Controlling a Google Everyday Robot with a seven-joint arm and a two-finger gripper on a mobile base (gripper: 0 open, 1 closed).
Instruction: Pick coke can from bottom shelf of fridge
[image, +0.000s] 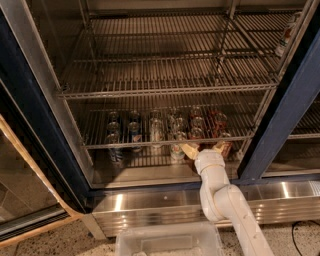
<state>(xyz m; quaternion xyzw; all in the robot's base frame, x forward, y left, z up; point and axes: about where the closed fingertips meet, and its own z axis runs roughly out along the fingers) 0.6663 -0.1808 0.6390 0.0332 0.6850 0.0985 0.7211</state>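
Note:
The fridge (282, 120) stands open, with grey wire racks above its steel bottom shelf (150, 173). Several cans stand in rows on the bottom shelf. Red coke cans (196, 133) are on the right, and another coke can (225, 148) stands at the far right front. A white-and-green can (176, 151) is just left of them and blue cans (115, 151) are further left. My gripper (203, 148), on the white arm, reaches in at the front of the red cans. Its cream fingers (189, 150) are spread open, and I cannot tell if a can sits between them.
A grey wire rack (165, 137) hangs low over the cans. The dark blue door post is just right of my arm. A steel kick panel (150, 205) runs below the opening. A clear plastic bin (170, 242) sits in front of me. The glass door (25, 200) is at the left.

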